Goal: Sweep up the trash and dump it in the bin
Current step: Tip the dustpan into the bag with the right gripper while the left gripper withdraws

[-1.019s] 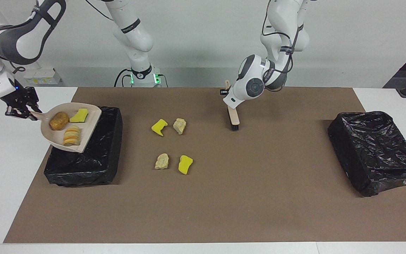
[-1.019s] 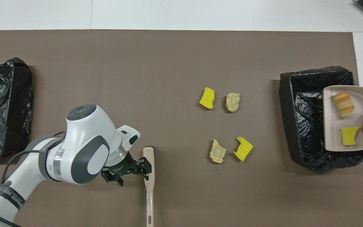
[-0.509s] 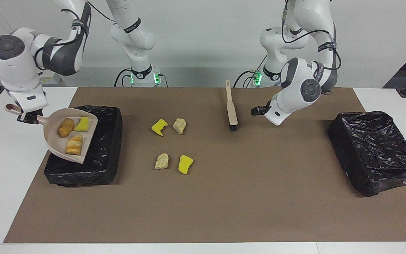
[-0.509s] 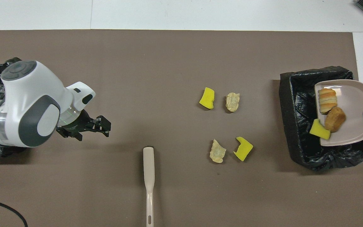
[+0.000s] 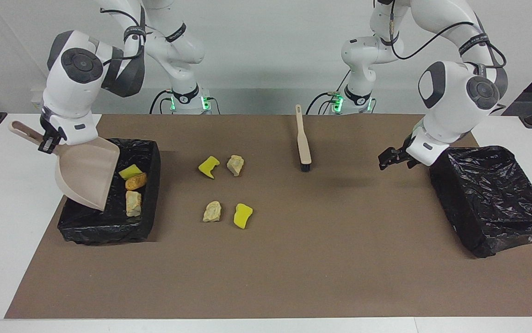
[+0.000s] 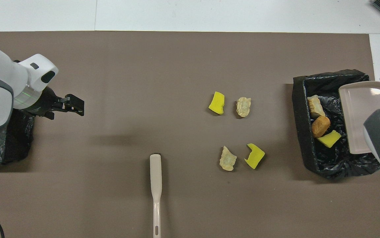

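Observation:
My right gripper (image 5: 47, 141) is shut on the handle of the beige dustpan (image 5: 85, 173), which tilts steeply over the black-lined bin (image 5: 108, 226) at the right arm's end. The pan (image 6: 358, 115) holds nothing. In that bin (image 6: 300, 125) lie three pieces of trash: a yellow bit (image 6: 328, 138), an orange-brown lump (image 6: 320, 126) and a beige chunk (image 6: 315, 106). On the mat beside the bin lie two yellow bits (image 5: 208, 167) (image 5: 242, 215) and two beige chunks (image 5: 235, 165) (image 5: 212, 211). My left gripper (image 5: 388, 159) hangs open, holding nothing, over the mat.
The beige brush (image 5: 303, 143) lies flat on the brown mat near the robots, its handle pointing toward them, with no gripper on it. A second black-lined bin (image 5: 492, 199) sits at the left arm's end, right beside my left gripper (image 6: 76, 105).
The dustpan tipped steeper and its three pieces slid into the bin. My left gripper swung away from the brush toward the bin at its own end, leaving the brush on the mat.

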`<act>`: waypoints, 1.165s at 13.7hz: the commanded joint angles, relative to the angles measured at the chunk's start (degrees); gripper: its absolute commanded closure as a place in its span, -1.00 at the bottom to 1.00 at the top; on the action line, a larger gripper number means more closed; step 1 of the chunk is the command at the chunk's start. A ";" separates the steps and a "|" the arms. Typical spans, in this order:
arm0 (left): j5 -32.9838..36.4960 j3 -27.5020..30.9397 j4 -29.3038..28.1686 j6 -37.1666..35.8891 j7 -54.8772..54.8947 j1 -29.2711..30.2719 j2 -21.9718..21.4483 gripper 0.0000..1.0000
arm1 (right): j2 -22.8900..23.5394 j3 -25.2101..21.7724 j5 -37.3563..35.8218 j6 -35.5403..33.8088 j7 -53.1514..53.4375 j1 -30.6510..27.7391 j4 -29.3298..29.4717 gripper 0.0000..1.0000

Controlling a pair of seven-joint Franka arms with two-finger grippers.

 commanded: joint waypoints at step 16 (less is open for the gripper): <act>6.50 -1.08 6.06 -6.60 -2.46 -0.91 -4.02 -1.00 | 7.21 2.39 31.87 -0.44 72.88 15.09 12.74 1.00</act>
